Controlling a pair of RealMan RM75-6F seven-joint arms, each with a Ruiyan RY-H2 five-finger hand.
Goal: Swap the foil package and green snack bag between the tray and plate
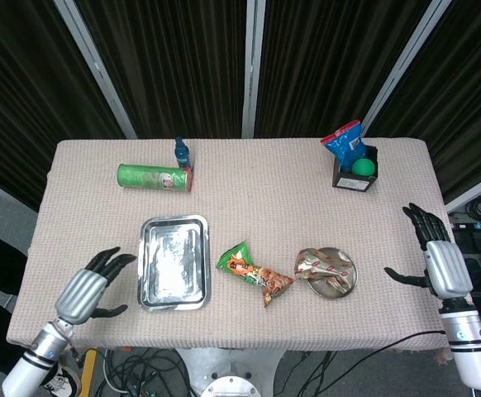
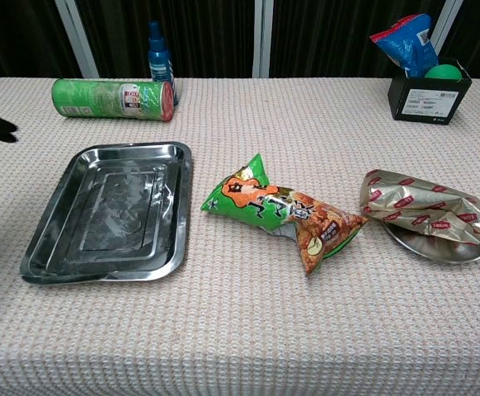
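Both hands, left [image 1: 85, 291] and right [image 1: 441, 263], hold nothing, fingers spread. Foil pack [image 2: 419, 205] lies on the plate [image 2: 454, 248]. Green bag [image 2: 283, 210] lies on the bench [image 2: 306, 124] beside the tray [image 2: 54, 233]

We see the foil package [image 1: 326, 265], gold with red labels and crumpled, lying across the round metal plate [image 1: 345, 282] near the table's front right, its left end overhanging the rim. The green snack bag [image 1: 254, 275], with orange print, lies flat on the cloth between plate and tray, touching neither. The rectangular steel tray [image 1: 173, 262] sits empty toward the front left.
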